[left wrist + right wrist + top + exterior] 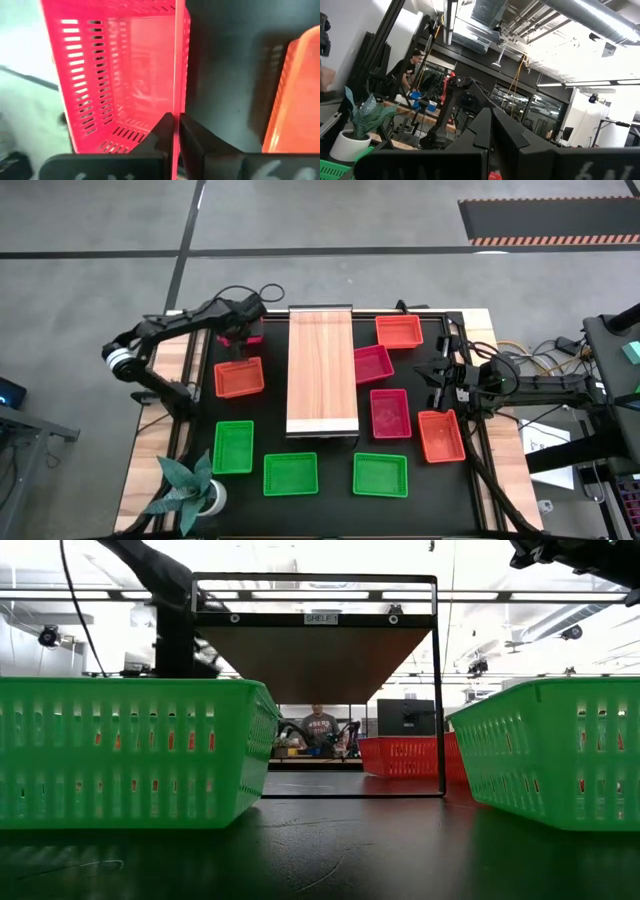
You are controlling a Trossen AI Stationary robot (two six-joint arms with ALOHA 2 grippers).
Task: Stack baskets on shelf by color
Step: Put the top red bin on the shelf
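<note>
My left gripper (243, 330) is at the table's far left, shut on a crimson-pink basket (125, 75) that it mostly hides in the high view. My right gripper (437, 377) hovers right of the shelf, shut and holding nothing, its fingers (490, 135) pointing toward the table's left and tipped up at the room. The light-wood shelf (322, 372) stands raised on a black frame (437, 690). Two more pink baskets (372, 364) (390, 412) rest on the table right of it. Orange-red baskets (239, 377) (399, 330) (441, 435) and green baskets (233, 447) (290, 474) (380, 475) sit flat on the black tabletop. My left gripper pinches one long side wall (177, 85) of the crimson-pink basket at its rim, one finger (162, 131) inside the basket and the other (195, 137) outside. The fingers come from above, pointing down. Whether the basket is lifted off the table cannot be told.
A potted plant (190, 485) stands at the near left corner. An orange-red basket (295, 95) lies close beside the held one. Cables and gear (560, 360) sit off the table's right edge. A person (320, 730) is in the room far behind the table.
</note>
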